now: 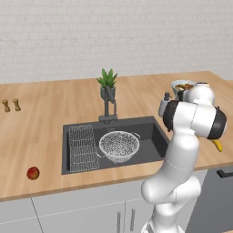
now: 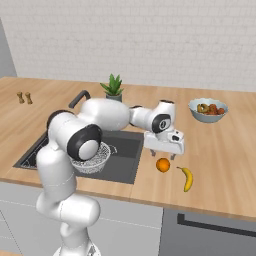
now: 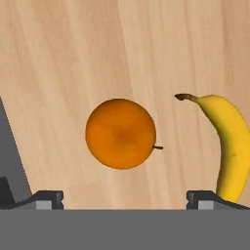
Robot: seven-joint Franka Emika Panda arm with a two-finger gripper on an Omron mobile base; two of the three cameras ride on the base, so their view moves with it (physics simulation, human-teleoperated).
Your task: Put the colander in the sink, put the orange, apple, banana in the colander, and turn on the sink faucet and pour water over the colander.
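The orange [image 3: 120, 134] lies on the wooden counter right of the sink [image 2: 125, 159], directly below my gripper [image 2: 162, 154]. My gripper [image 3: 125, 200] hovers just above the fruit, jaws open wide and nothing between them. The yellow banana [image 3: 229, 141] lies close beside the orange [image 2: 163, 165], on the side away from the sink; the banana [image 2: 187, 178] points its stem toward the back. The mesh colander [image 1: 119, 145] sits inside the dark sink [image 1: 152, 136]. The red apple [image 1: 32, 173] rests on the counter left of the basin. The dark faucet [image 1: 108, 102] stands behind the sink.
A flat wire rack [image 1: 83, 148] lies in the sink's left half. A green potted plant [image 1: 107, 82] stands behind the faucet. A pale bowl of fruit [image 2: 208, 110] sits at the back right. Two small shakers [image 1: 11, 105] stand far left.
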